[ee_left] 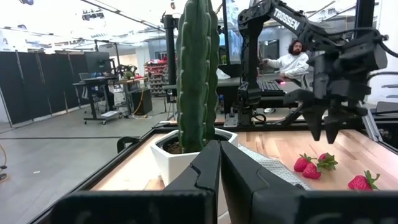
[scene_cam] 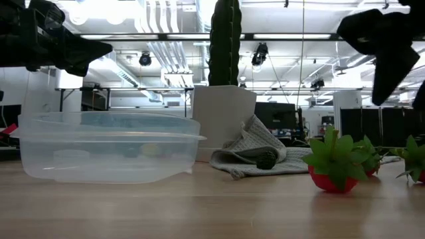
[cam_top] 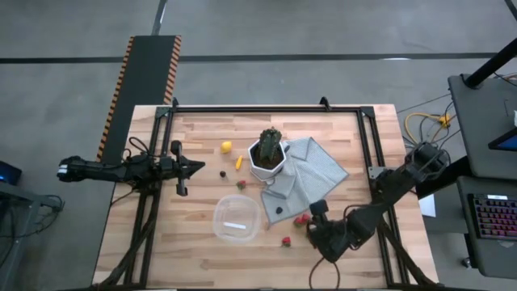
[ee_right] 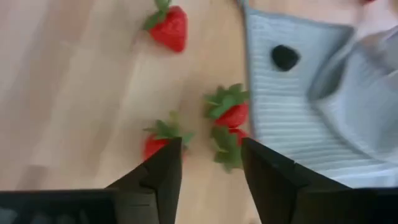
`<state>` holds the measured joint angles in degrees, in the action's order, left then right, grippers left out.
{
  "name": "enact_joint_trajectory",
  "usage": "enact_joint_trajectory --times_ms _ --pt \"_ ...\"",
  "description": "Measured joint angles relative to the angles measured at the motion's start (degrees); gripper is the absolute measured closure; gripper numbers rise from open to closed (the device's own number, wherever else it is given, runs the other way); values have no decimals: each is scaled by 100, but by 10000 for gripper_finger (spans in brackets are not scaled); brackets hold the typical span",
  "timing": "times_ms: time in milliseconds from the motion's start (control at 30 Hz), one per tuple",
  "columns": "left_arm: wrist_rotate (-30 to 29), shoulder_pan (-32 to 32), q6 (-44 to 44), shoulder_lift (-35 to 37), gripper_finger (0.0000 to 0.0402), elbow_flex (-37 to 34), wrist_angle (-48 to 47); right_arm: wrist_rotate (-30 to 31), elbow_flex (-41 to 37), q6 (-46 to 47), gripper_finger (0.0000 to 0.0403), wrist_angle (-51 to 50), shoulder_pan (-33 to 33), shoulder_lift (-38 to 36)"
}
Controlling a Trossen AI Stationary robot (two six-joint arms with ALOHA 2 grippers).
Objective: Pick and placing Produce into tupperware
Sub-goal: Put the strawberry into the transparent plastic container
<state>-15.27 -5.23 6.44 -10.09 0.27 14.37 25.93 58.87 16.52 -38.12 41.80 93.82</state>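
The clear tupperware stands near the table's front edge. Two strawberries lie at the corner of the grey cloth, another strawberry lies nearer the front, and a third strawberry lies by the pot. The lemon, an orange piece and a dark berry lie left of the pot. A second dark berry rests on the cloth. My right gripper hangs open above the strawberries, slanting down and clear of them. My left gripper waits shut and level at the table's left.
A green cactus in a white faceted pot stands at the table's middle, partly on the cloth. Dark frame rails run along the table's edges. A person sits at a desk beyond the table.
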Motion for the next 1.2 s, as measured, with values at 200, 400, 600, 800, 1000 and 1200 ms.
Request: enact_joint_trajectory --times_ms 200,400,600,800,1000,1200 --pt "1 0 -7 0 402 0 2 296 -54 -53 261 37 -22 65" --pt "2 2 -11 -32 402 0 -8 69 -205 -22 285 299 -14 121" --pt "5 0 -11 -66 402 0 -31 66 -256 -75 297 478 -23 213" --pt "2 2 -8 -73 402 0 -27 68 -288 -71 303 463 -55 392" --pt "2 1 -7 -66 402 0 -29 68 -381 -51 303 457 -95 464" --pt "2 0 -4 -66 402 0 -31 68 -485 -49 311 695 -96 457"
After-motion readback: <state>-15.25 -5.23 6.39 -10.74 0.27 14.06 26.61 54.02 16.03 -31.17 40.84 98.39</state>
